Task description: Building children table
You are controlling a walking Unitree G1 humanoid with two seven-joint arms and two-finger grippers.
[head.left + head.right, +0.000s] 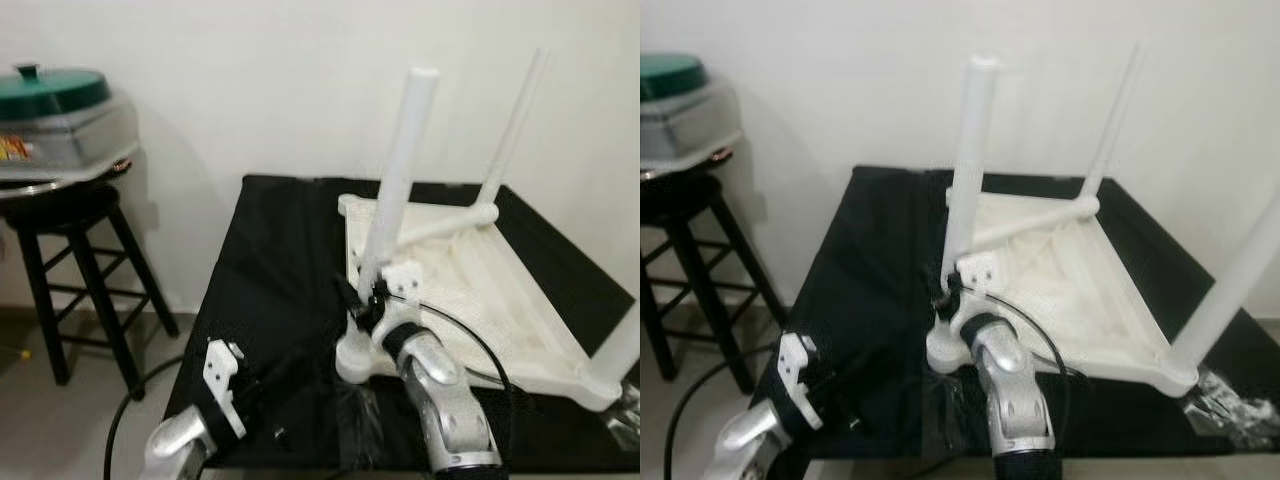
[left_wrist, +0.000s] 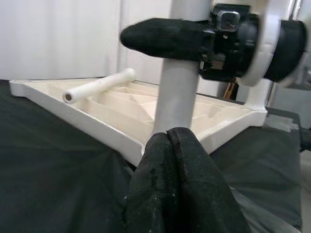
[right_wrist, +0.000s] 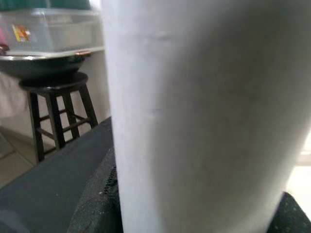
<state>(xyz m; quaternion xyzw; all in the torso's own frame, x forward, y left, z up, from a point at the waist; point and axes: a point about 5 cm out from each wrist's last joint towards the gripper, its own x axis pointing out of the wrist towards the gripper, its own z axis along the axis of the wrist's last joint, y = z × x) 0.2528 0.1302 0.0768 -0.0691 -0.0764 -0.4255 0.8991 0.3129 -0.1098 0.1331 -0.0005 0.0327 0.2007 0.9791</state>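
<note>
My right claw point(image 1: 368, 300) is clamped on the near upright leg point(image 1: 398, 180) of the white table top point(image 1: 470, 290), which lies upside down on the black counter point(image 1: 270, 260); the grip sits low on that leg, just above the corner socket point(image 1: 356, 362) at the counter's near side. In the right wrist view the leg point(image 3: 204, 116) is so close that I can make out only a sliver of black finger at either lower side. My left claw point(image 2: 180, 189) is pressed together with nothing between its fingers, low over the black cloth, its tips pointing at the base of the same leg and at the table top's near rim point(image 2: 87, 121), close to both but I cannot tell whether touching. Beyond the right claw a loose leg point(image 1: 445, 222) lies tilted inside the ribbed underside, and two more legs stand up at the far corner point(image 1: 510, 130) and the right near corner point(image 1: 615, 360); that last one is cut off by the frame edge. To the left of the left claw the counter is bare black cloth out to its edge, then floor. Well off past that edge stands a black stool point(image 1: 80, 270) carrying a clear tub with a green lid point(image 1: 55, 110). To the right of the right claw, crumpled clear plastic point(image 1: 1230, 400) lies near the counter's corner, blurred.
</note>
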